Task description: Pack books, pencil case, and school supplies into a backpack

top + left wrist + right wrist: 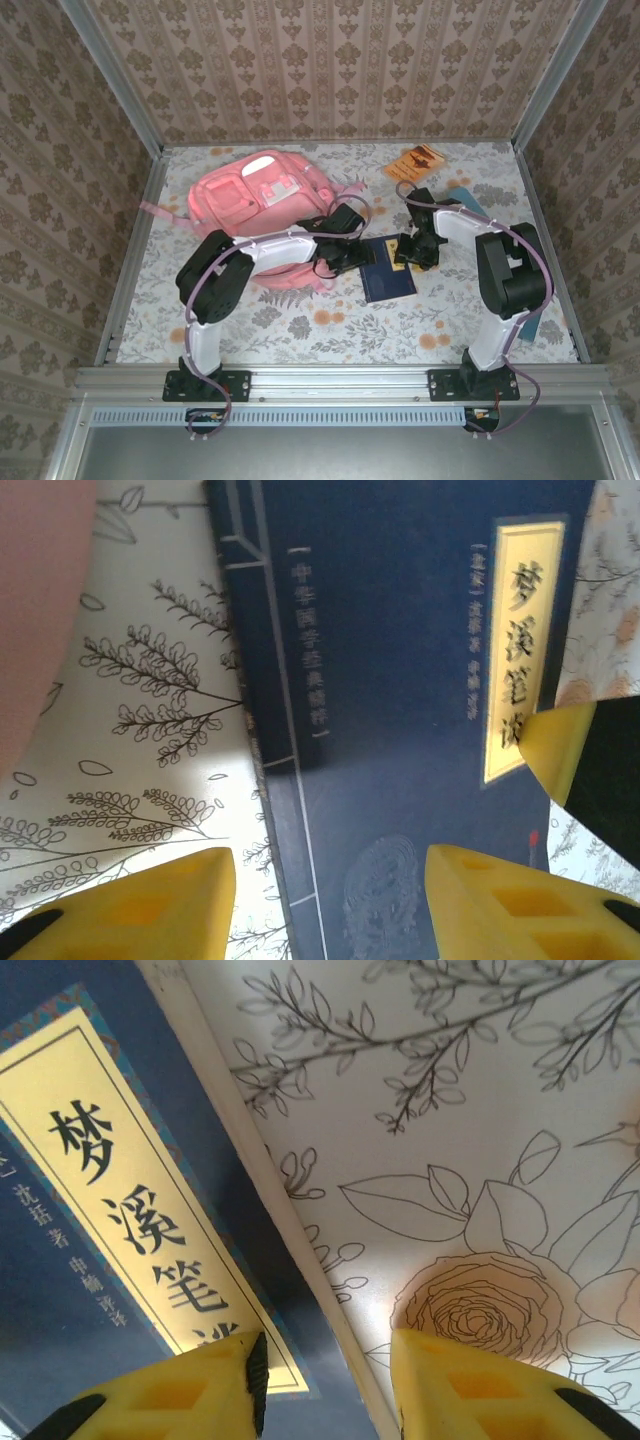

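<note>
From above, a thin dark navy book point(390, 275) lies flat on the flower-printed tablecloth point(330, 330). The left gripper point(347, 262) sits at the book's left edge and the right gripper point(412, 250) at its far right corner. The large soft pink fabric backpack point(262, 200) lies close to the book's left, reaching beyond it. A small orange booklet point(415, 162) lies well beyond the book. The light blue pencil case point(462, 194) lies beyond it to the right, half hidden by the right arm.

At the left wrist, the left gripper point(330, 905) has its yellow fingers point(140, 910) apart and astride the navy book's point(400, 680) spine edge, clamping nothing. The backpack point(40, 600) shows beside the book. A fingertip point(555, 750) of the right gripper pokes in at the book's opposite edge.

At the right wrist, the right gripper point(325, 1385) likewise stands parted over the navy book's point(60, 1330) edge, beside its gold title label point(130, 1210).

The step looks like a two-armed pickup of this book. Next, both must close on the edges, lift together and carry it to the backpack. The book is thin and flat, so a finger may pinch cloth. Whether the backpack's mouth is open I cannot tell.
</note>
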Robot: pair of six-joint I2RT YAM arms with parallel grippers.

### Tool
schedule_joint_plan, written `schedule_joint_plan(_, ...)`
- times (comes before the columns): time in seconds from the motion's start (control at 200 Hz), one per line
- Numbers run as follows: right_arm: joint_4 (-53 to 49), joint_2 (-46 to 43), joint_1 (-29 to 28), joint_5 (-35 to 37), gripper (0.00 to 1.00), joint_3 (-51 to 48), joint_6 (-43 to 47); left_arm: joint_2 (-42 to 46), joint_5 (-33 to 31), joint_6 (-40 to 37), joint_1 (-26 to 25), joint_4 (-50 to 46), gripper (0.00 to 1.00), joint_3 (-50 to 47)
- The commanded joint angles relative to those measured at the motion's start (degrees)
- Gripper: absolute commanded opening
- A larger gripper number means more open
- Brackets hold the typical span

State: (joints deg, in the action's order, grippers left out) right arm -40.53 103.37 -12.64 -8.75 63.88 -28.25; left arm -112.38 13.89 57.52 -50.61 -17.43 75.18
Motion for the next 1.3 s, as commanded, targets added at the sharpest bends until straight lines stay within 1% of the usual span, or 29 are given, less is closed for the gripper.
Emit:
schedule_joint_plan(0.0,0.0,0.9,-0.1,0.3,0.39,-1.3,-0.1,-2.0,1.2,1.4,-0.3,-0.1,0.48,0.6)
schedule_joint_plan(0.2,0.0,0.7,0.0,0.5,0.37,-1.7,0.0,-3.7,2.4,1.5,-0.3,-0.4,0.47,1.3)
schedule_joint_plan(0.27,-0.2,0.8,-0.1,0.4,0.34,-1.8,0.1,-3.8,2.7,1.4,-0.2,-0.5,0.48,1.5)
schedule_joint_plan(0.345,-0.6,0.7,-0.1,0.2,0.32,-1.8,0.3,-4.2,4.6,1.5,-0.2,0.2,0.47,1.8)
schedule_joint_plan(0.415,-1.5,0.7,-0.1,-0.7,0.33,-1.5,0.8,-4.9,6.5,1.8,-0.1,0.9,0.48,2.1)
schedule_joint_plan(0.6,-0.5,0.0,-0.1,-11.5,0.33,-2.2,2.0,-5.5,7.4,1.3,0.5,1.7,0.45,1.7)
schedule_joint_plan(0.805,-0.5,-2.5,-0.2,-14.9,0.32,-2.6,2.0,-5.4,8.6,1.0,0.8,3.1,0.4,1.1)
schedule_joint_plan(0.95,-1.0,-2.8,-0.1,-14.3,0.31,-2.2,2.2,-4.1,14.7,-1.0,1.1,9.2,0.4,0.7)
schedule_joint_plan(1.08,0.3,-1.9,-0.1,-13.1,0.3,-2.7,2.2,-1.7,18.0,-1.8,1.5,13.6,0.4,0.0)
schedule_joint_plan(1.22,3.2,-0.9,0.5,-15.3,0.3,-3.6,1.8,-0.5,22.4,-0.5,1.9,20.4,0.4,-2.4)
schedule_joint_plan(1.27,3.8,-0.7,0.7,-16.2,0.29,-3.7,1.6,-0.1,22.6,-0.4,2.1,22.0,0.4,-3.4)
schedule_joint_plan(1.295,4.0,-0.7,0.7,-16.5,0.29,-3.8,1.6,0.1,24.3,-0.5,2.2,22.6,0.39,-3.8)
